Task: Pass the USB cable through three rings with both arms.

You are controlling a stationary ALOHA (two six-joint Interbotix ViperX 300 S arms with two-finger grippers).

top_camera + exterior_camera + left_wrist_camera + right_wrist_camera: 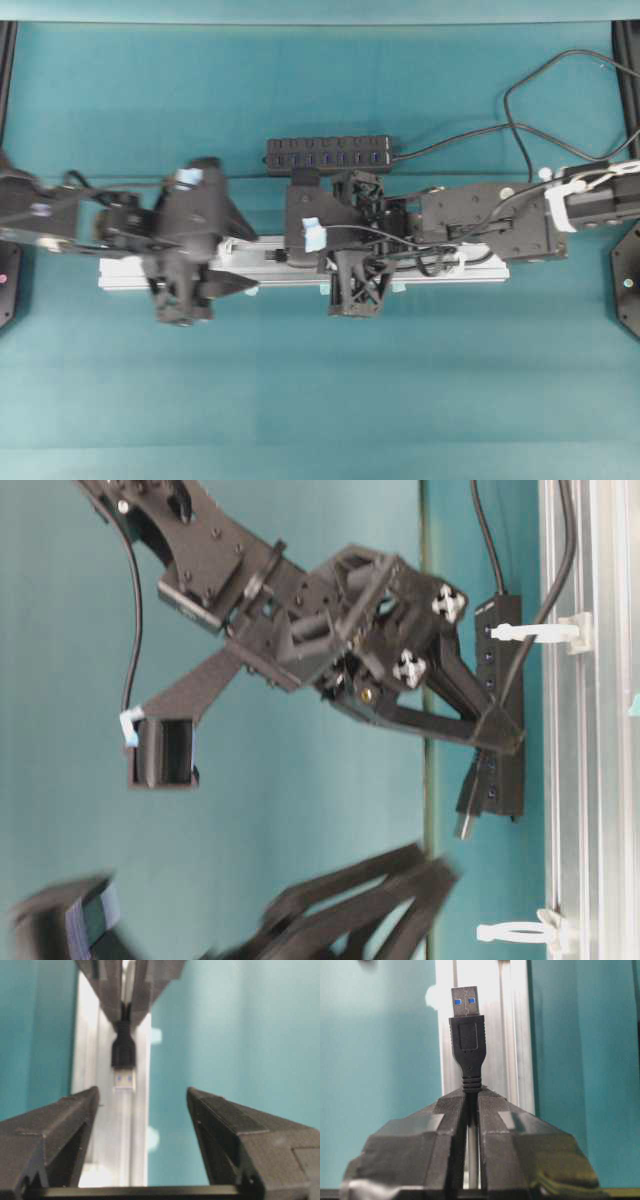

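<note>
The long silver aluminium rail lies lengthwise across the teal table surface and serves as the reference for all positions. The right black lattice-framed gripper is positioned over the rail's middle section with its jaws clenched on the thin black USB cable, gripping it just behind the strain relief; the plug's silver metal tip with blue insert projects beyond the fingertips along the rail's axis. The left black lattice-framed gripper sits over the rail toward its left end, jaws spread wide and released, holding nothing; the plug lies ahead of it, apart from both fingers. In the table-level view two whitish translucent plastic rings stand on the rail; the third cannot be located, probably because it lies outside the frame. A black multi-port hub rests beyond the rail's far edge, parallel to it and apart from it.
</note>
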